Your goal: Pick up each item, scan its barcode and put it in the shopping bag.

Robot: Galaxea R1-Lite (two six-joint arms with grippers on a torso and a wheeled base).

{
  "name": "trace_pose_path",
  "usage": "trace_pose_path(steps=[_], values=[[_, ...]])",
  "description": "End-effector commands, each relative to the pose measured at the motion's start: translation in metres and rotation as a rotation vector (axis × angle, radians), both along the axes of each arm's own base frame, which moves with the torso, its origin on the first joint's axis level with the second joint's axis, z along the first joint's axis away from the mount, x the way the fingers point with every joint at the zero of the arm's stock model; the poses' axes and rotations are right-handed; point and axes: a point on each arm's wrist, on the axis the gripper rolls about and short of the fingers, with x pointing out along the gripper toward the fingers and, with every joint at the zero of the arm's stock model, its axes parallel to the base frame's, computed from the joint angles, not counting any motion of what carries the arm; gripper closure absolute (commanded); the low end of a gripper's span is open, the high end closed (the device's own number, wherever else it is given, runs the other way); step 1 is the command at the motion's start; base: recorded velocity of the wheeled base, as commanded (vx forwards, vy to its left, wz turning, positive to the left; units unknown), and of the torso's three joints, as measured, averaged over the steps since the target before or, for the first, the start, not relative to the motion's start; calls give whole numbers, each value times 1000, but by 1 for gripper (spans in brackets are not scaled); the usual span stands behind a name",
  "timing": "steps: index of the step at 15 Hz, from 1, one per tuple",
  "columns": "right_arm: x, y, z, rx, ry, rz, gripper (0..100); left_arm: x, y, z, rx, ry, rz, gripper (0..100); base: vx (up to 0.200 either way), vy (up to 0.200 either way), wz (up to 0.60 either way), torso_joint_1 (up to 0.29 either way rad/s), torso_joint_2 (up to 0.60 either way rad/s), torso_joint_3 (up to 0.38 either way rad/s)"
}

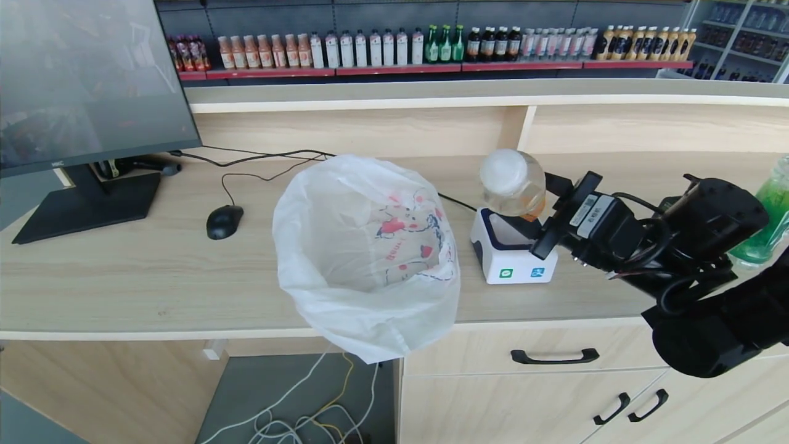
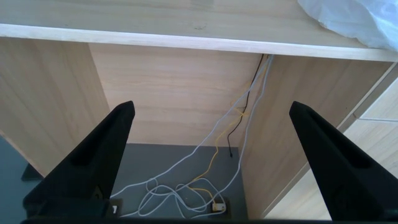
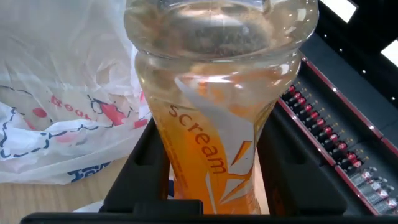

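Note:
My right gripper [image 1: 542,206] is shut on a clear bottle [image 1: 513,183] with an orange label, held tilted just above the white barcode scanner [image 1: 511,259] on the counter. In the right wrist view the bottle [image 3: 214,118] stands between the black fingers [image 3: 146,155], with the bag behind it. The white shopping bag [image 1: 370,246] with red and blue print stands open on the counter, left of the scanner. My left gripper [image 2: 211,155] is open with nothing between its fingers, low in front of the gap under the counter [image 2: 186,37].
A green bottle [image 1: 770,216] stands at the counter's right edge. A black mouse [image 1: 224,221] and a monitor [image 1: 86,80] sit at the left. Drawers with black handles [image 1: 555,356] are below the counter. Loose cables [image 2: 205,174] lie on the floor under it.

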Motion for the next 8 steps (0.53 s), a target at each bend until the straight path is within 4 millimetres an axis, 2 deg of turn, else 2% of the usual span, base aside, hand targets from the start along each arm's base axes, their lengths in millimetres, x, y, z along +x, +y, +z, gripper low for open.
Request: trace_pose_path(steps=[1, 8], values=[[0, 0, -5, -13, 16, 10, 100, 0, 0, 0, 0, 0, 1, 0, 0, 0, 0, 0, 0, 0], [2, -5, -12, -54, 4, 21, 100, 0, 0, 0, 0, 0, 1, 0, 0, 0, 0, 0, 0, 0]])
